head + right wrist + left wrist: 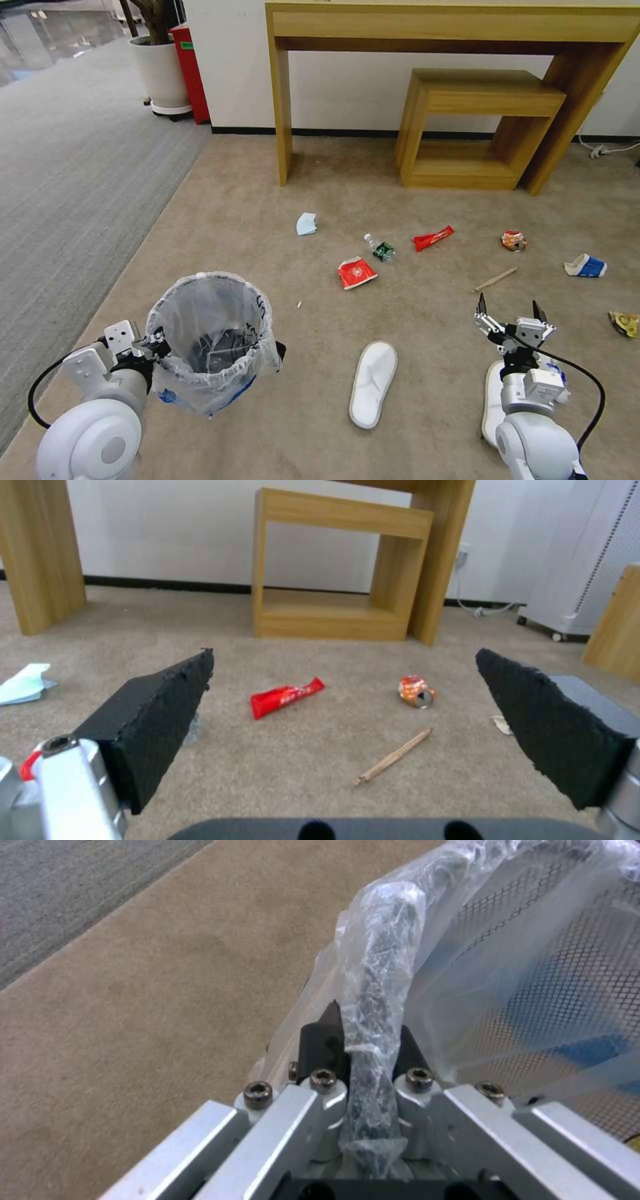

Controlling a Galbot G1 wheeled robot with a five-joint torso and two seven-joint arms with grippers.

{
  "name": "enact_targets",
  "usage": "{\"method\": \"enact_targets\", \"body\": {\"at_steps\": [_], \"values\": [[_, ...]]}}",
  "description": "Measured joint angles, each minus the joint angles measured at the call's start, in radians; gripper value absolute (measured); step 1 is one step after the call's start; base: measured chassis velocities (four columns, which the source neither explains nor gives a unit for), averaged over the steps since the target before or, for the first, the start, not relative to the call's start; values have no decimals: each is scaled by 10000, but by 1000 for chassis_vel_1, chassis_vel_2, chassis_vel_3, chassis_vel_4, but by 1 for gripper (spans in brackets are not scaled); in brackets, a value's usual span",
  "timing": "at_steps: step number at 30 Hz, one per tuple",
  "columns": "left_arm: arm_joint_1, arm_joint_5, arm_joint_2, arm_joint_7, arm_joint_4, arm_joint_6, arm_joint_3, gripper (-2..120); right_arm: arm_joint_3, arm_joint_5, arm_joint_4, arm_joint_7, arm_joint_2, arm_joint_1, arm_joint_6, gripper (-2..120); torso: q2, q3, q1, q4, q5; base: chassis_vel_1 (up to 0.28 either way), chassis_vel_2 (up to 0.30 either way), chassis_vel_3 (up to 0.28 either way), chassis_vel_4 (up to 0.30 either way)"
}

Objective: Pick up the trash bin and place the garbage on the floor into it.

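- Your left gripper point(367, 1040) is clenched on the bag-wrapped rim of the trash bin point(212, 340), which sits at the robot's front left over the beige floor point(267, 200).
- Your right gripper point(512, 315) hangs spread wide and holds nothing, above a white slipper point(492, 400).
- A second slipper point(373, 381) lies between the two arms.
- Farther ahead lie a red wrapper point(285, 696), a wooden stick point(393, 756), an orange crushed can, a mini bottle point(380, 247), a pale blue mask point(307, 224) and a paper cup point(587, 266).
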Motion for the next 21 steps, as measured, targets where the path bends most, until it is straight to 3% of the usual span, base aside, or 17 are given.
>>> {"method": "enact_targets", "body": {"at_steps": [10, 16, 21], "values": [[-10, 20, -25, 1, 81, 0, 29, 2, -93, -51, -54, 114, 7, 4, 196, 100, 0, 0, 0, 0, 0, -43, 46, 36, -46], [-14, 60, -43, 12, 156, 2, 67, 2, -229, 351, 169, 143, -124, -180, -334, 100, 1, -1, 0, 0, 0, 0, 0, 0, 0], [-34, 92, -38, 29, 262, 1, 82, 2, -394, 1557, 540, -41, -362, -449, -1028, 100, 0, -1, 0, 0, 0, 0, 0, 0, 0]]}}
